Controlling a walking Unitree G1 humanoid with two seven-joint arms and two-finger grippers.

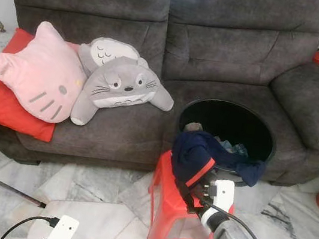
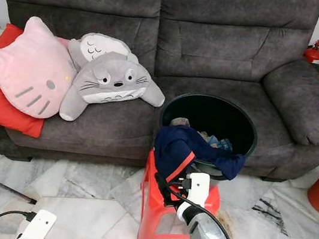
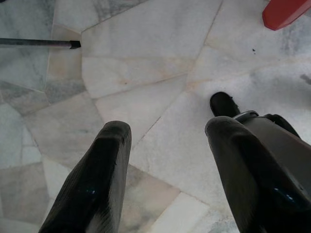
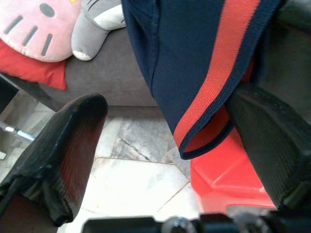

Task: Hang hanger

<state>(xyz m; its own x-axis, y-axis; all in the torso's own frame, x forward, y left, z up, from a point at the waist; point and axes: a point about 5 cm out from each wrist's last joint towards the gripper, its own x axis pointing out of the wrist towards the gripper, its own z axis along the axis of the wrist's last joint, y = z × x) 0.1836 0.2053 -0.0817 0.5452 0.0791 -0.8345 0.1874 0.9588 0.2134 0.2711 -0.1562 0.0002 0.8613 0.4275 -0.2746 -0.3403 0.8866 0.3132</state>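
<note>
Centrally, a dark grey sofa [image 1: 229, 64] backs a red stool [image 1: 174, 219] holding a black tub draped with a navy, red-striped garment [image 1: 202, 153]. Its hem hangs between the right gripper's [image 4: 170, 145] spread jaws. Left gripper [image 3: 165, 165] gapes over marble floor [image 3: 146, 58]. No hanger can be made out.

Navy garment [image 1: 194, 152], draped over black tub's rim

no readable text, labels, brands, numbers or signs on anything in view
</note>
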